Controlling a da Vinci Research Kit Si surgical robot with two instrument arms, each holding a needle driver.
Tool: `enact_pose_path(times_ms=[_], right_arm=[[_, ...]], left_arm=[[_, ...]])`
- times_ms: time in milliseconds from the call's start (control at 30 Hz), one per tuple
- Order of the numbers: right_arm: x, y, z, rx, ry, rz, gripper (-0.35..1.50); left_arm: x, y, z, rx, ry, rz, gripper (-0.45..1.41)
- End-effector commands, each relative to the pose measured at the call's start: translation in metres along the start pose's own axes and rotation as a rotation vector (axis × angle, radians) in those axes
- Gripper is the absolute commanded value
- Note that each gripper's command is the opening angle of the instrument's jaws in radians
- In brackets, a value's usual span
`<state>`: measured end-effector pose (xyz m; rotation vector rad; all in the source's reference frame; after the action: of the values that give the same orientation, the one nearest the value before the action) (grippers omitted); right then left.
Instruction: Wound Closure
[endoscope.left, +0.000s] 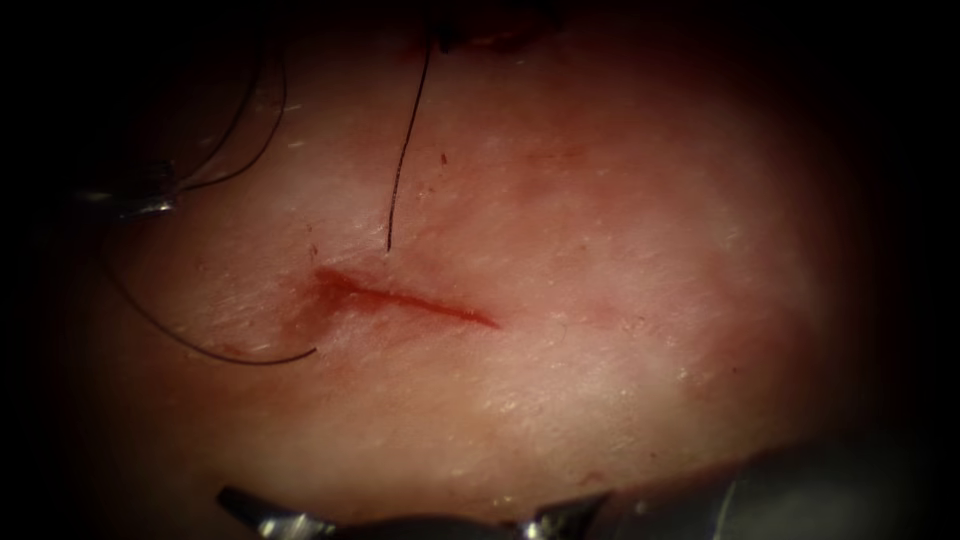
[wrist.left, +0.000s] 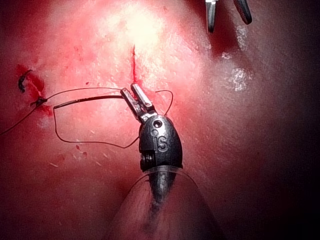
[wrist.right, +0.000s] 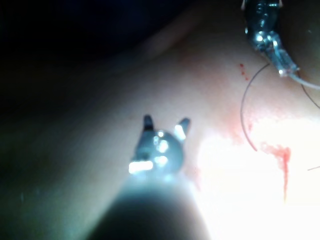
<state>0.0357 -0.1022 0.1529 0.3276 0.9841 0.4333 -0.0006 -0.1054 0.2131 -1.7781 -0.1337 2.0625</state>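
The left hand (endoscope.left: 150, 207) sat well to the left of the short red cut (endoscope.left: 410, 300) in the pale pink tissue (endoscope.left: 620, 200). Its jaws were nearly closed on what looked like one end of the dark curved needle (endoscope.left: 230, 357). The needle arced away from that hand over the tissue, not in it, and its thread's loose end lay just left of the cut's left end, beside a smear of red fluid (endoscope.left: 300, 310). A thin black thread (endoscope.left: 405, 150) ran from a dark stitch (endoscope.left: 450, 38) at the tissue's far edge to just short of the cut.

The right hand (endoscope.left: 410, 510) lay at the tissue's near edge, jaws spread wide and empty, well apart from the needle.

The left wrist view showed the left hand (wrist.left: 130, 90) close by the cut (wrist.left: 133, 62), with the stitch (wrist.left: 22, 80) and the right hand's (wrist.left: 227, 15) parted tips. The right wrist view showed the right hand (wrist.right: 166, 121) open, with the thread's loose end curving from the left hand (wrist.right: 282, 67) toward the cut (wrist.right: 286, 172).
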Motion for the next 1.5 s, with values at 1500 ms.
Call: enact_pose_path(times_ms=[1500], right_arm=[[-0.0124,0.0116,0.0136,-0.152,-0.149,-0.134,0.93]], left_arm=[[-0.0019,0.0003,-0.0005,0.047,-0.028,-0.006,-0.45]])
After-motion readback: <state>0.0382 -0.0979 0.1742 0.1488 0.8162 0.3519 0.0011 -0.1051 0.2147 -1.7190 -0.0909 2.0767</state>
